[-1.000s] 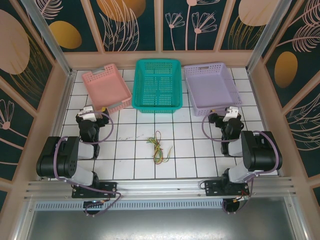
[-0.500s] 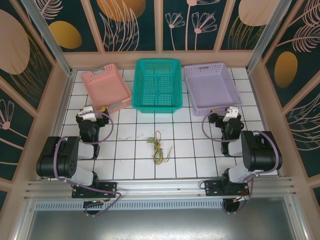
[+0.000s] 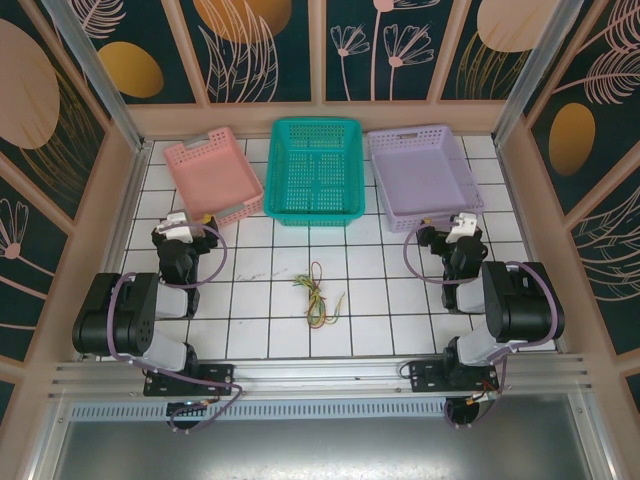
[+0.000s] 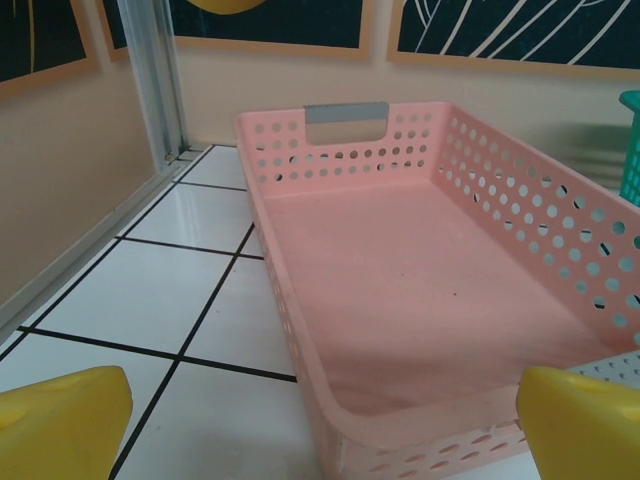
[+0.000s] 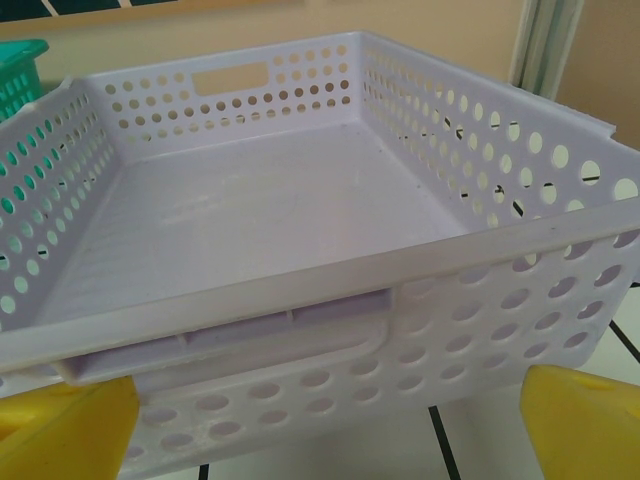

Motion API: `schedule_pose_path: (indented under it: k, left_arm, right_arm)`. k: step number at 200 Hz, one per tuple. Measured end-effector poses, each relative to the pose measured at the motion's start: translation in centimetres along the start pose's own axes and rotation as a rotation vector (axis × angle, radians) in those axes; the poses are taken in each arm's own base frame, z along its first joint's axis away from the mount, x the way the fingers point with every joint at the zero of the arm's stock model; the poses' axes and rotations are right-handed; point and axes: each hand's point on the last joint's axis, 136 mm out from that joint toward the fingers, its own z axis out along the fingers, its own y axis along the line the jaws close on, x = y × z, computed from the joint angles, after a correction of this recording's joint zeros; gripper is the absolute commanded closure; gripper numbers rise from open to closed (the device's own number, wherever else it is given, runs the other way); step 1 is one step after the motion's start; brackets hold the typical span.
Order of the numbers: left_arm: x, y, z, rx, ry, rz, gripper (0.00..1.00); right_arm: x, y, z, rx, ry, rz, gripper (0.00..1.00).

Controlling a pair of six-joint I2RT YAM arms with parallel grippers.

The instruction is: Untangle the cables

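I am looking down on the white tiled worktop (image 3: 400,310), where the cables (image 3: 318,295) are lying in one small tangled bunch of red, yellow, green and dark strands near the middle. They are sitting between the two arms, well apart from both. The bunch is resting on the near side of the teal basket (image 3: 315,170), with bare tile between them. The pink basket (image 3: 210,180) is standing to the left of the teal one and the lilac basket (image 3: 420,175) to its right, all three lined up along the far edge. The left pincer (image 3: 188,225) is hovering just beside the near corner of the pink basket, its jaws standing wide apart and gripping nothing. Through its wrist camera I am seeing the yellow fingertips (image 4: 60,425) at the bottom corners and the basket's bare floor stretching away beyond them. The right pincer (image 3: 462,225) is likewise gaping fully and holding nothing. Its yellow fingertips (image 5: 580,410) are flanking the near perforated wall of the lilac basket, which is sitting close in front of them.
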Motion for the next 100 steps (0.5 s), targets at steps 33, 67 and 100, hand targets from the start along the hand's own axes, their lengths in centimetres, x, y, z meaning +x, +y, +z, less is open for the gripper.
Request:
schedule_pose_path:
  k: [33,67,100]
  left_arm:
    - [-1.7,-0.6,0.2,0.025,-0.014,0.008,0.01]
    - [-3.4,-0.6,-0.2,0.021,-0.041,0.003,0.01]
    - [-3.6,0.0,-1.5,0.0,-0.025,-0.018,0.01]
  right_arm:
    - [-0.4,0.6,0.3,-0.032,-0.003,-0.004,0.01]
    - [-1.0,0.9,1.1,-0.047,0.02,-0.009,0.01]
    - [-2.2,1.5,2.9,-0.054,0.082,-0.009,0.01]
